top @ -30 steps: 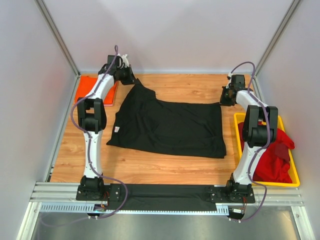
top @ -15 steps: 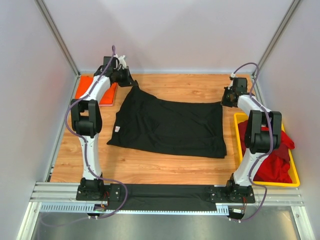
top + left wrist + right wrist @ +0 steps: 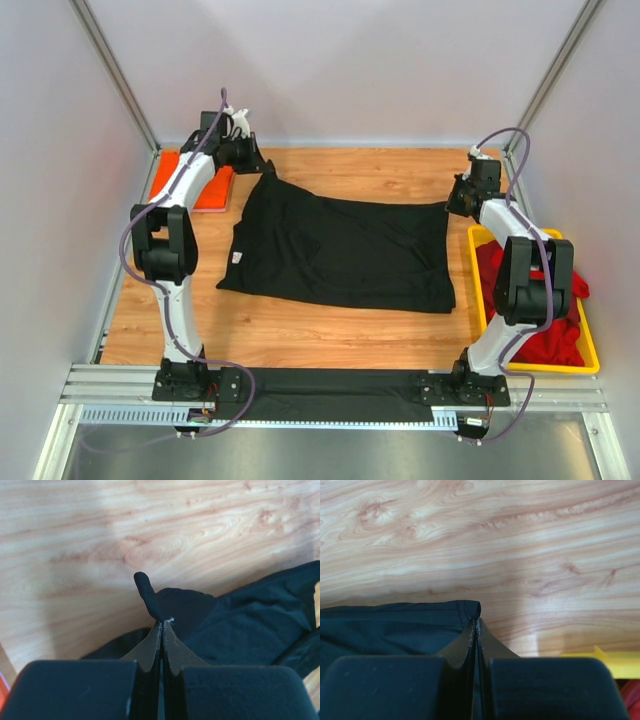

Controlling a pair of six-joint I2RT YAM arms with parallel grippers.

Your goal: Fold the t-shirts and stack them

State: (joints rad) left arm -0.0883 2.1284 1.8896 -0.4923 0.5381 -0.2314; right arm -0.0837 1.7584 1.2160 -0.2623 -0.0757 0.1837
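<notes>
Two grips locked: left gripper and right gripper clamp the black t-shirt along its upper edge. Lift evenly, cloth taut, fold clean.

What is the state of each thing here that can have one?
Black cloth t-shirt: far edge lifted off the table, two far corners pinched.
Bright orange cloth t-shirt: folded, lying far left.
Red cloth t-shirts: crumpled in the yellow plastic tray.
Left gripper: shut on the black t-shirt.
Right gripper: shut on the black t-shirt.
</notes>
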